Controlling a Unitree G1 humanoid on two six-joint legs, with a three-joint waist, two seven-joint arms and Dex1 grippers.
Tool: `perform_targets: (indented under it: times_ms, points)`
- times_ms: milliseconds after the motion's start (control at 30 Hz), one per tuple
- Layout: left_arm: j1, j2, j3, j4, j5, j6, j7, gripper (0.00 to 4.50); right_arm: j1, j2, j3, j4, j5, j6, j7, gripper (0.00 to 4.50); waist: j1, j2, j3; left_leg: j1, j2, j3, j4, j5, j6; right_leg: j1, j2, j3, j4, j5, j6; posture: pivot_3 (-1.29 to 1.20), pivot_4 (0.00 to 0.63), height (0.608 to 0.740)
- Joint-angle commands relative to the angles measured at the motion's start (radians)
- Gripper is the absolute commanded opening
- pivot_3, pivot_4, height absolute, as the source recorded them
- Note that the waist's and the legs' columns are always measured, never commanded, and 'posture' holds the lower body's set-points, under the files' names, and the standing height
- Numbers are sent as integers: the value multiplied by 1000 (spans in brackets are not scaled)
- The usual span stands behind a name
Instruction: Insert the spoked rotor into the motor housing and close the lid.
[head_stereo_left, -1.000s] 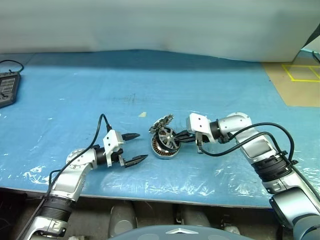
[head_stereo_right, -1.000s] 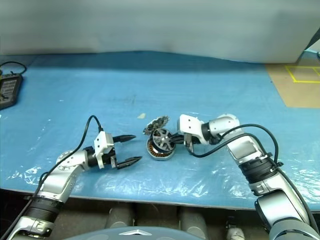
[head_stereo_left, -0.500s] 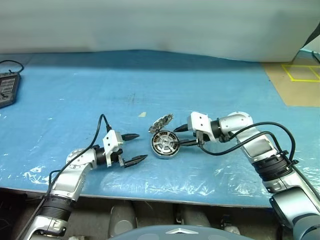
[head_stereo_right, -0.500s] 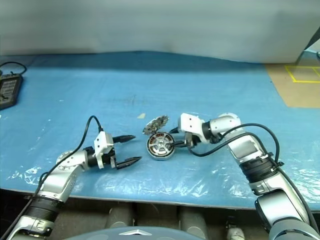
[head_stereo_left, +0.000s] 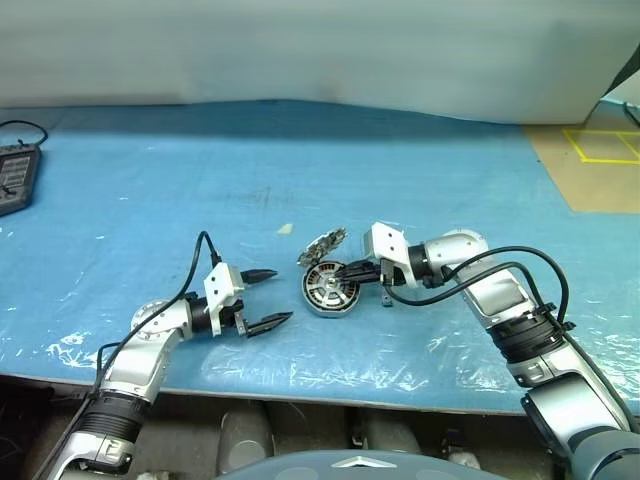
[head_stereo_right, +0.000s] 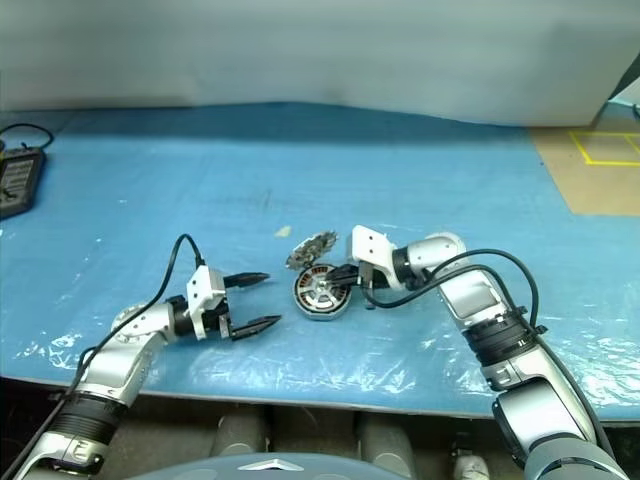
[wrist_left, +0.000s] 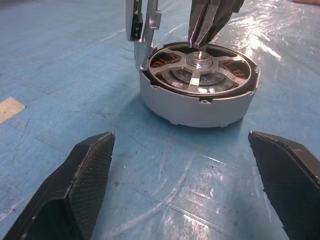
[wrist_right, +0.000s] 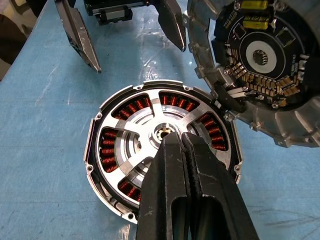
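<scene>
Spoked rotor (wrist_right: 160, 145) sat flat inside motor housing (wrist_left: 200, 107), lid (wrist_right: 260, 65) stood tilted open, right gripper (wrist_right: 173, 136) pressed together over hub, left gripper (head_stereo_left: 270, 296) spread apart nearby

the spoked rotor (wrist_right: 159, 150), tilted on edge a second ago, now lies flat inside the motor housing (wrist_left: 197, 107). the right gripper (wrist_right: 176, 137), which let go and opened midway, now has its fingers (wrist_right: 167, 165) pressed together, tips over the rotor's central hub.
</scene>
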Motion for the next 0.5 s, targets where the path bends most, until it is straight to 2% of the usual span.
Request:
perform_targets:
  times_ms: [33, 333, 433, 500]
  points:
    - [8, 3, 12, -12, -2, -21, 0, 4500, 3, 14, 17, 7, -11, -18, -2, 29, 0, 0, 0, 0, 0, 0, 0, 0, 0, 0, 0, 0, 0, 0, 0, 0, 150, 740]
    - [-1, 2, 6, -49, -6, 7, 17, 4500, 85, 36, 86, 128, -90, -62, -44, 29, -3, -1, -2, 4, 0, 0, 0, 0, 0, 3, 0, 0, 1, 0, 0, 0, 150, 740]
    - [-4, 8, 10, -54, -10, 16, 16, 4500, 94, 30, 100, 151, -129, -90, -74, 29, -4, -2, -2, 10, 0, 0, -1, 0, 0, 9, 0, 0, 0, 0, 0, 0, 150, 740]
    - [-4, 11, 13, -53, -10, 18, 13, 4500, 92, 22, 114, 175, -166, -126, -96, 29, -5, -3, -3, 20, 0, 0, -3, -2, 3, 18, 0, 1, -2, -1, 0, 0, 150, 740]
